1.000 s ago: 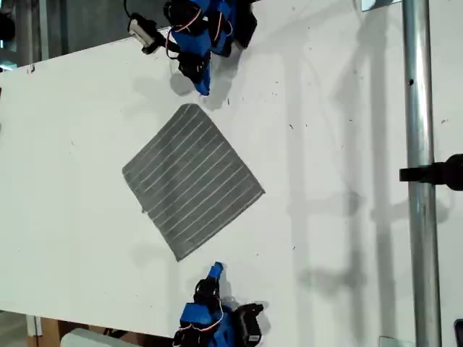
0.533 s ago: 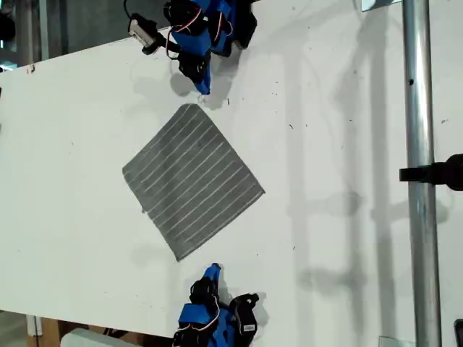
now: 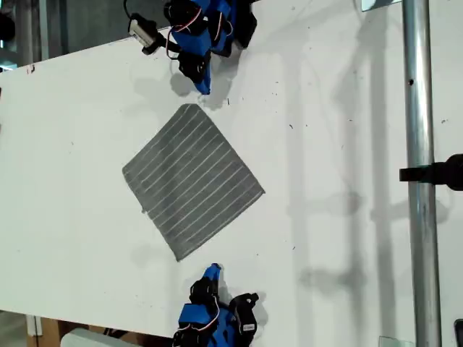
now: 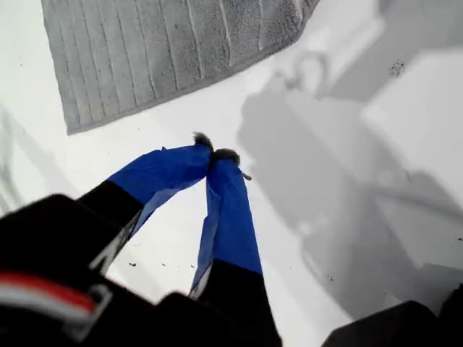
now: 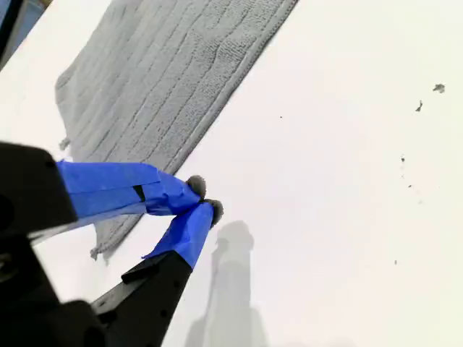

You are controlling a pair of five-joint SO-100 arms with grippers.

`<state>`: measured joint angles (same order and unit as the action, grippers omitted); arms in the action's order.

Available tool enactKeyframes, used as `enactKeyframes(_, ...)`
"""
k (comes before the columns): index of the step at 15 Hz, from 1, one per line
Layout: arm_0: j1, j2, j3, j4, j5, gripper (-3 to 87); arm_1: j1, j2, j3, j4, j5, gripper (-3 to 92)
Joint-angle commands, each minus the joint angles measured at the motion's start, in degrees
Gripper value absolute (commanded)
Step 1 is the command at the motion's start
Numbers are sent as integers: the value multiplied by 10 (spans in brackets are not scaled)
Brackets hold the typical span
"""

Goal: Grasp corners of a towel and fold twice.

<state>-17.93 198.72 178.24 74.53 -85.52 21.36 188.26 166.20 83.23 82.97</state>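
Comparing this moment with the exterior view of a second ago, one small change is found: my second gripper (image 3: 210, 272), at the bottom of the exterior view, has been shifted slightly toward that view's left, and its arm has been turned a little. My first gripper (image 3: 202, 88), at the top of the exterior view, has not been moved. The towel (image 3: 192, 181) lies as before, flat and unfolded as a diamond on the table (image 3: 72, 108), between the two arms.

The jaws of both grippers are pressed together with nothing held, as is shown in each wrist view. The first is just beside the top corner (image 3: 191, 106) but off the cloth. The second is near the bottom corner (image 3: 180, 258), apart from it, over bare table.

It is judged that the approach has only begun. No corner is grasped and no fold is made. Before either corner can be taken, the jaws must be spread and each gripper brought over its corner.
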Motion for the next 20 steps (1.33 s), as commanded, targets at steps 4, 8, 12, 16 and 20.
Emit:
enactKeyframes(4, -4, 3, 4, -1, -10, -7, 4, -56, -93, 4, -51, -3)
enactKeyframes(8, -5, 3, 4, -1, -10, -7, 98, -374, -425, 44, -278, -3)
enactKeyframes(12, -4, 3, 4, -1, -10, -7, 127, -595, -688, 106, -533, -3)
enactKeyframes(16, -3, 3, 4, -1, -11, -7, 134, -704, -838, 188, -606, 350)
enactKeyframes(20, -3, 3, 4, -1, -10, -7, 163, -722, -743, 126, -615, 417)
